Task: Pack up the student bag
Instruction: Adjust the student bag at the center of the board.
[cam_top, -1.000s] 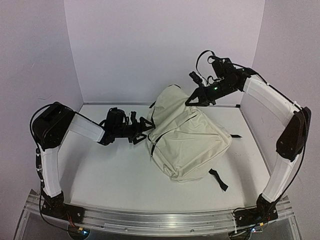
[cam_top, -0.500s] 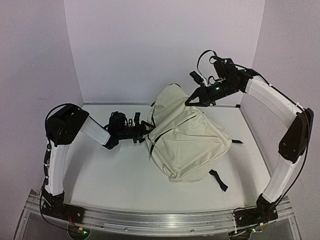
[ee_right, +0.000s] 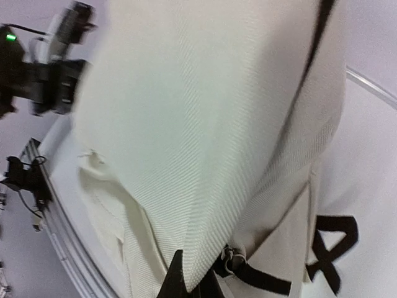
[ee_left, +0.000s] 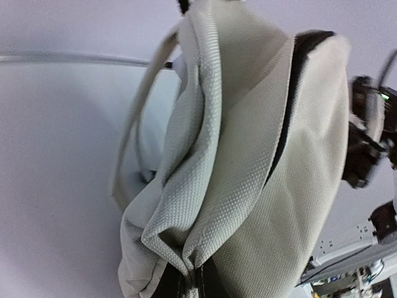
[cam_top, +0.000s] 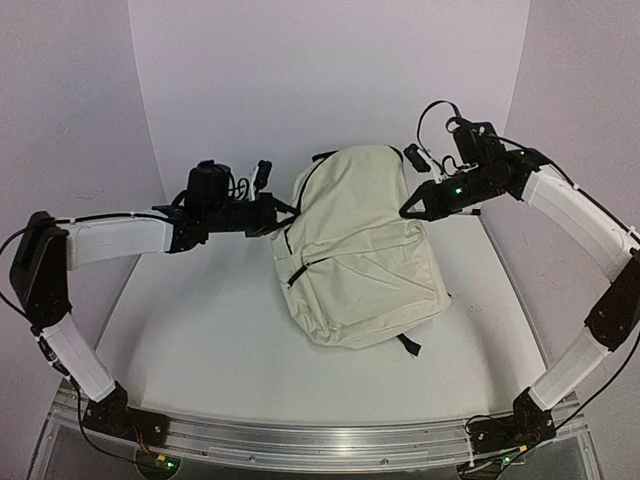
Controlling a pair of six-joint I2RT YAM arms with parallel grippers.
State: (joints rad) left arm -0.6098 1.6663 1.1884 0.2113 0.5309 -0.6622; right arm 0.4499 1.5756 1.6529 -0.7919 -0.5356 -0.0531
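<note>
Closing my left hand on the student bag (right hand already pinching its far side), I've pulled it upright, ready, I think, for opening.

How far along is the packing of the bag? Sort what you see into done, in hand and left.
Done: the left claw and the right claw are each shut on the bag near its top. In hand: they hold its top up, with its bottom on the table. Left: the packing itself, since no contents are in view.
</note>
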